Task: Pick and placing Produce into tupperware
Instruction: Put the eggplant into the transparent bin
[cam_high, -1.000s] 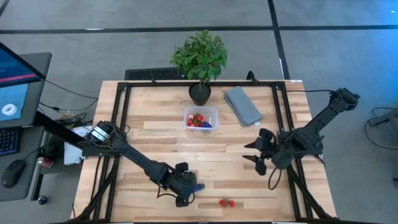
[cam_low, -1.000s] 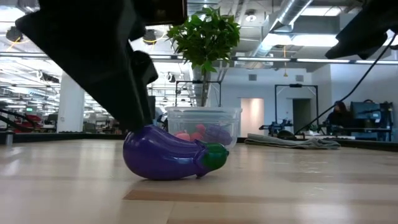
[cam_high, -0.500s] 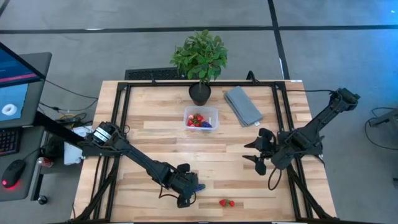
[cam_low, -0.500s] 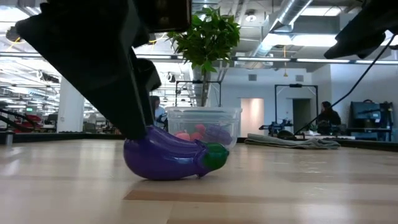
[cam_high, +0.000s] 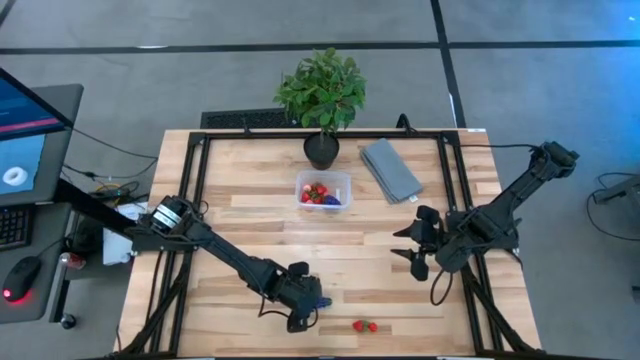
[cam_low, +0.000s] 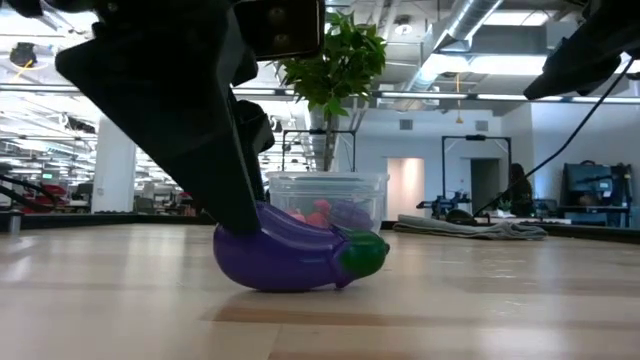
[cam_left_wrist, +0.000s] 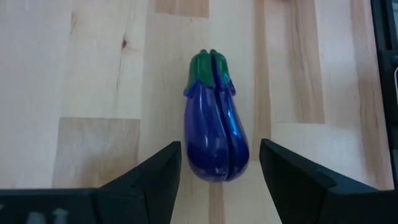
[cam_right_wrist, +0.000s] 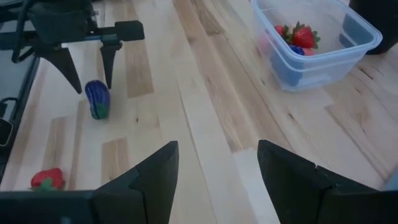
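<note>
A purple toy eggplant (cam_left_wrist: 216, 137) with a green cap lies on its side on the wooden table near the front edge. My left gripper (cam_left_wrist: 221, 149) stands open astride its rounded end (cam_high: 320, 299). Two red strawberries lie on the table just to the right of it. The clear tupperware (cam_high: 300, 180) sits at mid-table toward the far side, with strawberries and a purple piece (cam_right_wrist: 298, 37) inside. My right gripper (cam_high: 400, 243) hangs open above the table's right half, holding nothing. My left gripper has its fingers on either side of the eggplant's rounded end (cam_left_wrist: 205, 168), slanting down from the table's left and lying along the eggplant. In the low view one finger (cam_low: 235, 190) lies against the top of that end. The other finger stands a little off. The eggplant rests on the table.
A potted plant (cam_high: 322, 95) stands at the far edge behind the tub, and a folded grey cloth (cam_high: 390, 168) lies to its right. Black frame rails (cam_high: 200, 200) run along the table's left and right sides. People show in the room beyond.
My left gripper has crept a little toward the table's right and down, still open. The eggplant has slid a short way to the right along the table with it, staying on its side.
</note>
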